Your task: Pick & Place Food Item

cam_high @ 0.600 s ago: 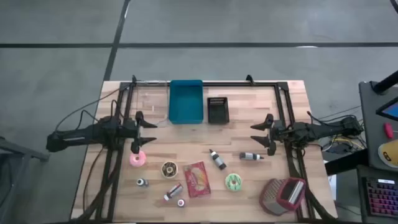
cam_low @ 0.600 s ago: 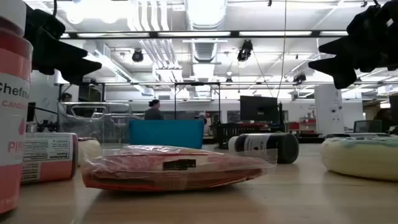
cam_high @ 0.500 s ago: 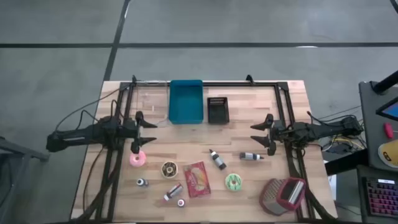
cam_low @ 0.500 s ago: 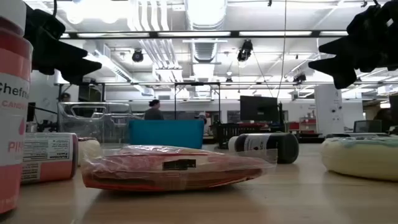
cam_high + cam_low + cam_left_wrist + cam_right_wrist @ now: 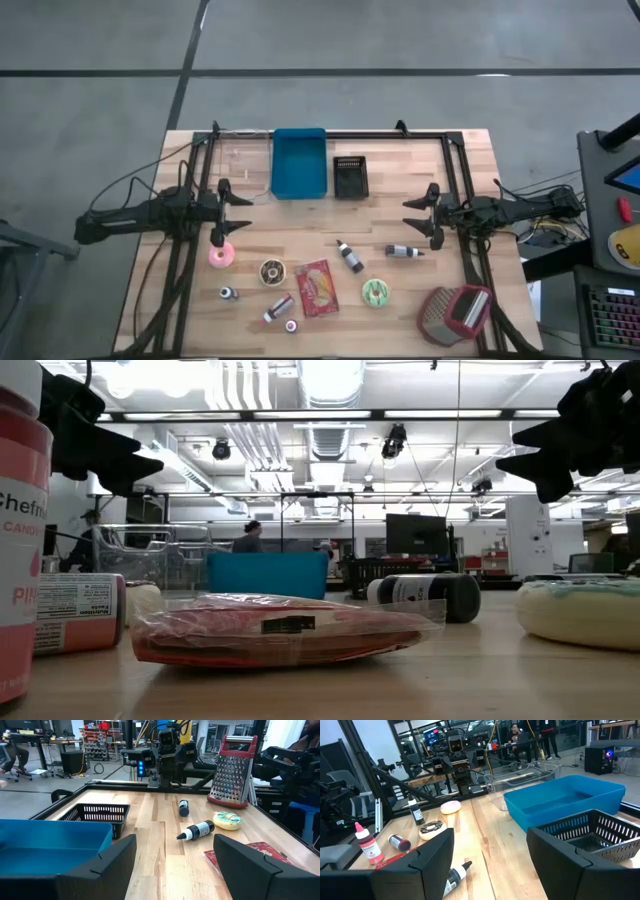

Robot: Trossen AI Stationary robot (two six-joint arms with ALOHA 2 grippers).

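The red food packet [image 5: 317, 289] lay on the table [image 5: 300, 240] — well apart from both left gripper [image 5: 222, 207] and right gripper [image 5: 432, 216], fingers spread, empty.

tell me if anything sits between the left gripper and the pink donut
Nothing visible does. The left gripper hangs open above the table, and the pink donut lies just in front of it on bare wood. Its nearest neighbours, the chocolate donut and a small bottle, lie off to the side.
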